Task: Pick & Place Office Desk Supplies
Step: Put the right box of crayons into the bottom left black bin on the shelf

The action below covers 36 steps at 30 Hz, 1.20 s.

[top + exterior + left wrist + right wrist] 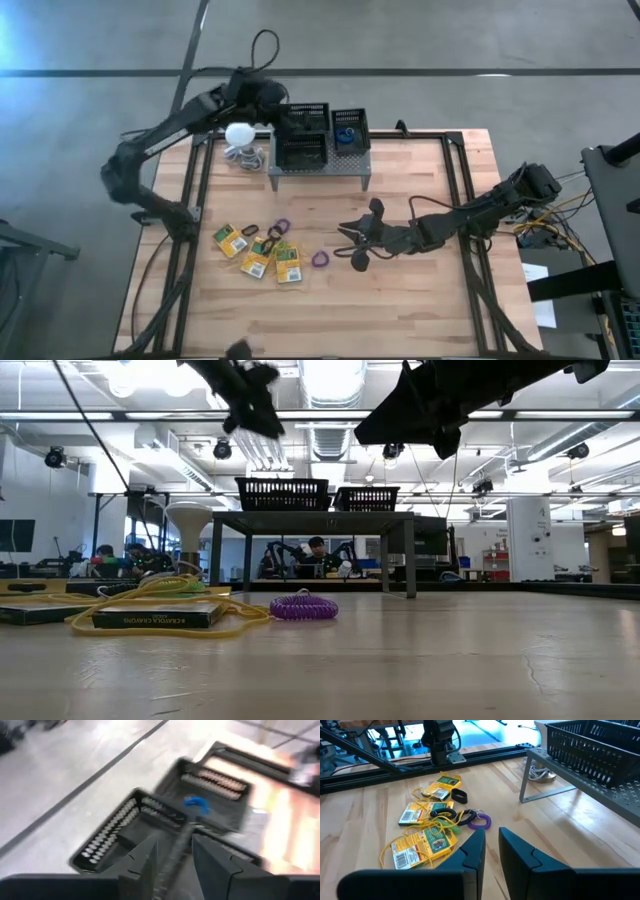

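Three yellow-and-green flat boxes (258,262) lie flat on the table's left half among tan rubber bands (427,822). Purple rings (320,260) and a black ring (459,796) lie beside them. Three black mesh trays (303,135) stand on the grey stand at the far edge, and the right one holds a blue ring (346,134). My left gripper (175,845) hovers open above the trays, at their left side. My right gripper (491,837) hangs nearly shut and empty above the table's middle, to the right of the boxes, its fingers a narrow gap apart.
The grey perforated stand (318,172) stands on legs at the table's far edge. A white ball-shaped object with coiled cord (240,135) sits to its left. Bare wood lies along the near edge and on the right half of the table (430,300).
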Tool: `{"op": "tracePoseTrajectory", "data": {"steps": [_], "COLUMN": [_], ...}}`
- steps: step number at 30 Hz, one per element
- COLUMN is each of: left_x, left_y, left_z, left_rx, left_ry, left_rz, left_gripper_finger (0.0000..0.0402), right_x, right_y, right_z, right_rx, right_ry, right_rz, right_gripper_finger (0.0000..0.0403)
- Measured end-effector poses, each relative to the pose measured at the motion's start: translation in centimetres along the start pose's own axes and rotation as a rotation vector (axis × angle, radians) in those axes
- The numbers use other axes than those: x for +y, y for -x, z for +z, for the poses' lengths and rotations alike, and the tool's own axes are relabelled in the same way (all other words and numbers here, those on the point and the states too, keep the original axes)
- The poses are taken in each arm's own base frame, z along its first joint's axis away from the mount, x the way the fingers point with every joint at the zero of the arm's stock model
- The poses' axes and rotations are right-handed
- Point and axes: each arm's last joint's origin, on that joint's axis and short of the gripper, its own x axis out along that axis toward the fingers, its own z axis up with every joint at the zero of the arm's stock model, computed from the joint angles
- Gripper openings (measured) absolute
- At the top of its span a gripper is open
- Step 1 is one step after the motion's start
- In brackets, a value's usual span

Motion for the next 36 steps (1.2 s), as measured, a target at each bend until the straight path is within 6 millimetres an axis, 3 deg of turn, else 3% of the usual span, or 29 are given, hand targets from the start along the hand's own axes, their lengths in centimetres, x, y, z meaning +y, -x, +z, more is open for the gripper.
{"op": "tracePoseTrajectory", "data": {"steps": [5,9,15,21,27,31,36], "left_x": [-4.6,-8.8,-14.3,-18.3,-19.5,-19.4,-19.6], "left_y": [4.5,6.8,8.5,9.3,10.0,9.0,7.3], "left_z": [-2.0,-5.2,-11.5,-17.7,-21.6,-22.7,-23.8], "left_rx": [-0.113,-0.212,-0.26,-0.198,-0.072,-0.017,0.085], "left_ry": [-0.093,-0.2,-0.359,-0.457,-0.312,-0.17,-0.19], "left_rz": [-0.126,-0.23,-0.212,-0.257,-0.338,-0.319,-0.317], "left_gripper_finger": [0.012,0.0119,0.0119,0.0119,0.0119,0.0119,0.0119], "right_x": [0.0,0.0,0.0,0.0,0.1,0.1,0.2], "right_y": [0.0,0.0,0.0,0.0,0.0,0.0,-0.1], "right_z": [0.0,0.0,0.0,0.0,0.2,0.3,0.3], "right_rx": [0.0,0.0,0.0,-0.003,-0.016,-0.025,-0.01], "right_ry": [0.004,0.012,0.012,0.01,0.0,0.006,-0.036], "right_rz": [-0.001,0.0,0.0,0.001,0.006,0.009,0.056], "right_gripper_finger": [0.0052,0.0052,0.0052,0.0052,0.0052,0.0052,0.0052]}}
